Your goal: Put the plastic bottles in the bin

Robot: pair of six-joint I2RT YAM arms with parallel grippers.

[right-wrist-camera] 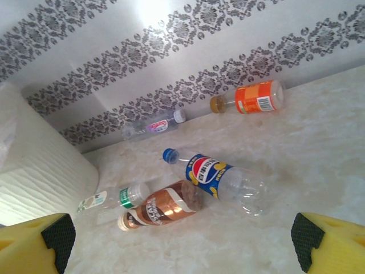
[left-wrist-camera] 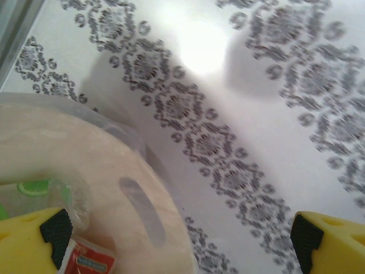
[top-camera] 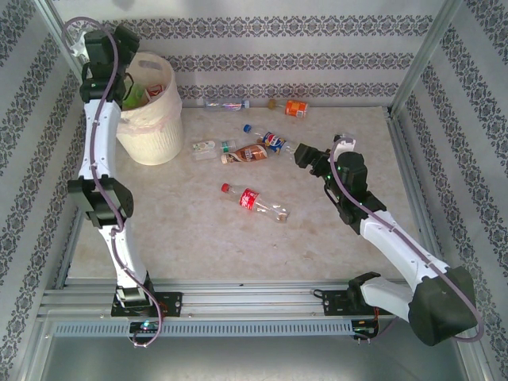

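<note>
The closest thing is the red-label bottle [top-camera: 254, 200]. It lies on its side alone in the middle of the top view, on the table [top-camera: 198, 238].

A bit farther, right of the middle, is the right gripper [right-wrist-camera: 181, 242]. Its two yellow fingers [right-wrist-camera: 57, 237] are wide apart and hold nothing. In front of it three bottles lie close together. The blue-label bottle [right-wrist-camera: 217, 180] and the brown-label bottle [right-wrist-camera: 162, 208] touch or almost touch. The green-cap bottle [right-wrist-camera: 114, 198] is just beside the brown one, to the left.

Farther back, in the upper left of the top view, stands the bin [top-camera: 151, 131]. Some bottles [top-camera: 153, 90] are already inside it. The left gripper [left-wrist-camera: 181, 240] hangs over the bin's rim. Its fingers are wide apart too, and nothing is between them.

Farthest away, along the wall [top-camera: 317, 59], lie the orange bottle [right-wrist-camera: 254, 97] and a clear bottle [right-wrist-camera: 154, 127].

What could go wrong? The bottles are round and light, so a finger that bumps one could make it roll away. The three bottles are packed tight, so going for one could push the others or pinch two at once. The clear plastic is slippery and soft, so a bottle could pop out on the way. And if a bottle is let go too near the rim, it could bounce off and land back on the table.
</note>
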